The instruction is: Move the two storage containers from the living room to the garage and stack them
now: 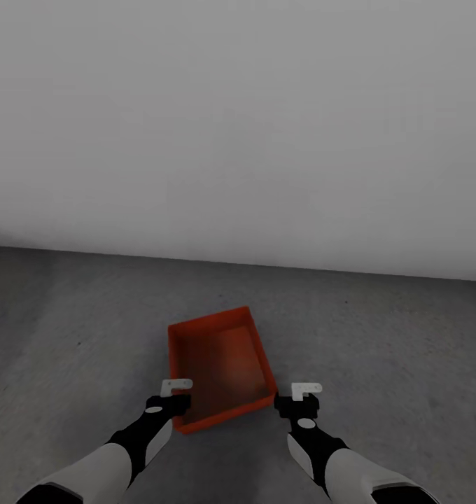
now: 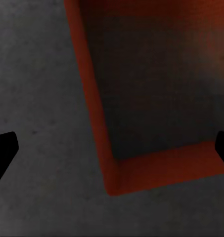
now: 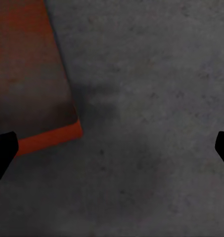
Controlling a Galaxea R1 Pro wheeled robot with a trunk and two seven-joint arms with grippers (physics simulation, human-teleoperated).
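- Orange-red storage container [image 1: 220, 367] sits flat on the concrete garage floor [image 1: 392, 350], near the pale wall [image 1: 238, 126], mouth up so the second bin can drop into it.
- My left gripper [image 1: 176, 385] hovers over its near left corner, jaws spread wide, holding nothing.
- My right gripper [image 1: 306, 387] hangs just beside the near right corner, equally wide and empty.
- I judge the first placement done; the stack still needs its second container.
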